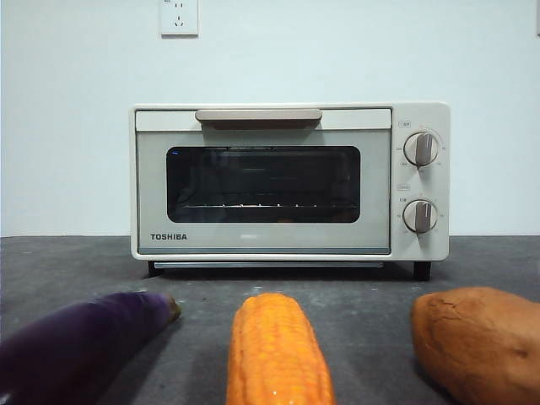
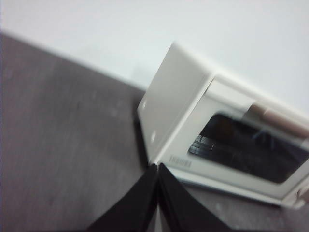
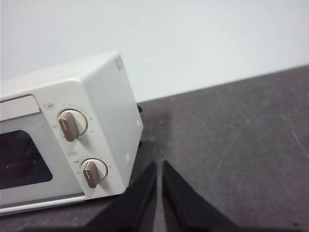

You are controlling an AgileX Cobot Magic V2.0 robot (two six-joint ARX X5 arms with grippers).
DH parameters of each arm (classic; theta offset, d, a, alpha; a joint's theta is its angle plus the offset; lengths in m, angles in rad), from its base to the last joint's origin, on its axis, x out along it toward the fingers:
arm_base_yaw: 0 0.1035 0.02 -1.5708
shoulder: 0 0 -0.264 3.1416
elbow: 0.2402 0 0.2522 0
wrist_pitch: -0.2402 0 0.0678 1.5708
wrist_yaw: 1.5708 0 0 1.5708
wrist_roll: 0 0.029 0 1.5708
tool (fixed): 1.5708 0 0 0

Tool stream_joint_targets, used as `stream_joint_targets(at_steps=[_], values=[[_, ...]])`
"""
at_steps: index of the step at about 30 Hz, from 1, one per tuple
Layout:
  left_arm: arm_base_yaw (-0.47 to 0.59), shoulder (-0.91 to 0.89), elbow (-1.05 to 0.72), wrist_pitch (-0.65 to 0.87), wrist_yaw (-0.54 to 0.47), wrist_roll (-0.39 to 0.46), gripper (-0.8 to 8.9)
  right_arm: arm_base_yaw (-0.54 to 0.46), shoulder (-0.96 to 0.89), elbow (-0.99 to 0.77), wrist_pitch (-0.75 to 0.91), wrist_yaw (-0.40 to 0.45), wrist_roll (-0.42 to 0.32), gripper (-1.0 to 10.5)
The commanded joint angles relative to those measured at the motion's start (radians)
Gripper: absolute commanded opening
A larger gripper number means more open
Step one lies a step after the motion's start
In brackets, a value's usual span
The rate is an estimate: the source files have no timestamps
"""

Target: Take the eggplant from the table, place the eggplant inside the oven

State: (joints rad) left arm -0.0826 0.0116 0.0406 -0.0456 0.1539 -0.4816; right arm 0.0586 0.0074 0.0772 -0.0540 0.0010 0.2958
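Grippers first: the left gripper (image 2: pixel 158 166) hangs above the worktop (image 2: pixel 58 145) with its 2 jaws pressed together and nothing between them, off the oven's (image 2: pixel 193 121) plain side wall. The right gripper (image 3: pixel 159 164) is likewise closed and empty, off the end with the 2 knobs (image 3: pixel 72 126).

Neither is near the eggplant (image 1: pixel 80 342), which lies on the worktop at the front, well apart from the oven, beside a corn cob (image 1: pixel 274 350) with a sweet potato (image 1: pixel 477 337) beyond that.

Main risk, as I judge it: the oven door (image 1: pixel 261 190) is shut, its handle (image 1: pixel 258 115) untouched. Carrying the eggplant over before opening it would end in a bump against the glass. The glossy, rounded skin could also slip from a narrow pinch. A careless reach might nudge the corn cob, which lies close by. Jaws must open before any descent.
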Motion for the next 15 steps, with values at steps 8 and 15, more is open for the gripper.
stream_joint_targets(at_steps=[8,15], values=[[0.0,0.163,0.209,-0.125,-0.018,0.039,0.06,-0.002,0.156,0.306,-0.229,0.025,0.023,0.0],[0.0,0.405,0.422,-0.256,-0.049,0.103,0.06,-0.002,0.366,0.551,-0.378,-0.055,-0.067,0.0]])
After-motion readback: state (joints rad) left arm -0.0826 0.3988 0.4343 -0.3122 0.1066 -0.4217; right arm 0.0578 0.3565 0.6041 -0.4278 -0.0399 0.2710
